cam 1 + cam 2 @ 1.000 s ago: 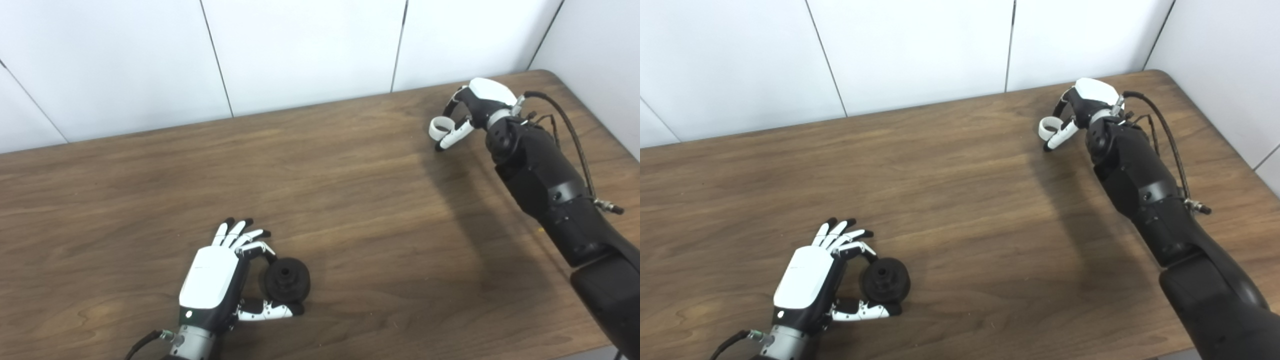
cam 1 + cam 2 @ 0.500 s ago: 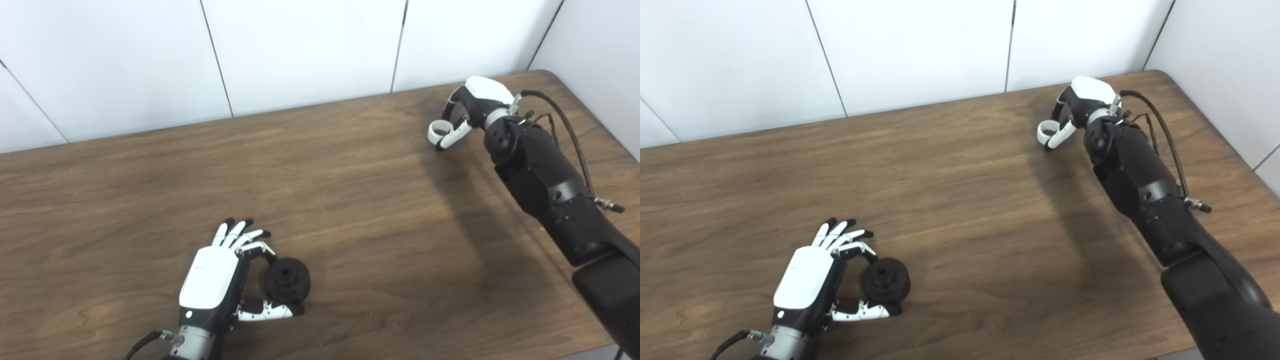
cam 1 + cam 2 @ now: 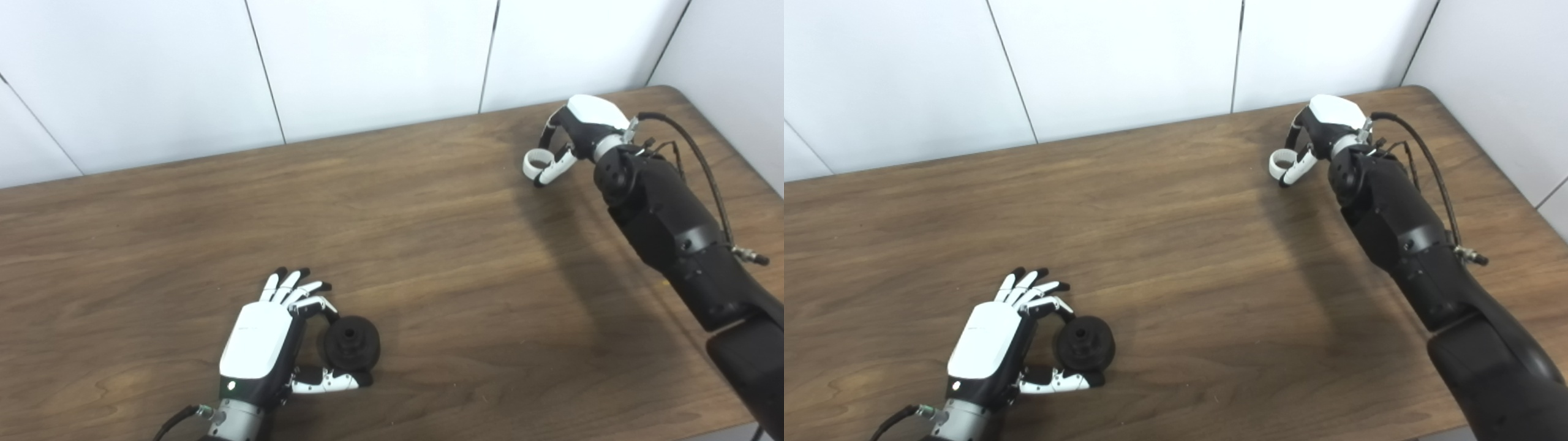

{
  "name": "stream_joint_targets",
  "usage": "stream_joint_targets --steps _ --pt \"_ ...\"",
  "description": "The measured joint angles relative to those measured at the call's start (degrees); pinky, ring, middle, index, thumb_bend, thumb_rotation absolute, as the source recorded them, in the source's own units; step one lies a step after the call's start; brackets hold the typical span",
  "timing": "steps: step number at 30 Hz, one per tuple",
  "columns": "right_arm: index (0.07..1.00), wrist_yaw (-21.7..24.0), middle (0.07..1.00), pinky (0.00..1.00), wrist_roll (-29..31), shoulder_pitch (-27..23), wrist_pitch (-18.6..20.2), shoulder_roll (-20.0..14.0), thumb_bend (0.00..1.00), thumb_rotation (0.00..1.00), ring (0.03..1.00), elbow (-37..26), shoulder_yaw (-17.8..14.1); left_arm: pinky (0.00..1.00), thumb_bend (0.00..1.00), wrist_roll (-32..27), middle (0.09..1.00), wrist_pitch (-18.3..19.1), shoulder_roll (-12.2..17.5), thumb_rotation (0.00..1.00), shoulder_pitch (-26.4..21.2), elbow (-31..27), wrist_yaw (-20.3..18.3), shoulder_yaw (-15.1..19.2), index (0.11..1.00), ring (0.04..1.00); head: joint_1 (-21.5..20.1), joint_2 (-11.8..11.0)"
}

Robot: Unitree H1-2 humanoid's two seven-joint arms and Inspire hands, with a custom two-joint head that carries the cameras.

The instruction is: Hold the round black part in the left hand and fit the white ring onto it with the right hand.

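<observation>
Black part (image 3: 351, 346) is pinched in the left robot hand (image 3: 269, 334); right robot hand (image 3: 572, 138) grips the ring (image 3: 537, 162), well apart, fitting not yet done.

text: none legible | labels: none | brands: none | numbers: none | signs: none

Both hands, left hand (image 3: 260, 343) and right hand (image 3: 582, 125), have white back shells and black-tipped white fingers; black right forearm (image 3: 667, 226) carries a looped black cable (image 3: 704, 165).

Brown wooden table (image 3: 429, 245) against white panelled wall (image 3: 367, 61).
</observation>
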Motion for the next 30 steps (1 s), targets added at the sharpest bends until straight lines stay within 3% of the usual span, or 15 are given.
stream_joint_targets --steps 11,22,30 --pt "0.486 8.1 0.858 1.00 -0.2 0.4 -0.5 0.1 0.52 0.14 0.999 -14.6 3.8 1.00 0.52 0.3 0.806 0.3 -0.4 0.06 0.1 -0.1 -0.1 -0.2 0.484 0.927 2.6 0.8" --pt "0.483 18.1 0.827 1.00 -0.8 2.0 -0.6 0.4 0.52 0.14 0.973 -32.0 6.3 1.00 0.52 3.4 0.806 3.4 -2.3 0.06 0.1 -1.6 -1.7 -1.5 0.485 0.930 8.3 2.6" --pt "0.484 26.1 0.844 1.00 -1.4 3.9 -0.3 4.5 0.52 0.14 0.977 -43.2 8.6 1.00 0.52 5.9 0.802 5.1 -4.0 0.06 -0.1 -1.6 -1.9 -2.6 0.484 0.929 11.0 4.0"
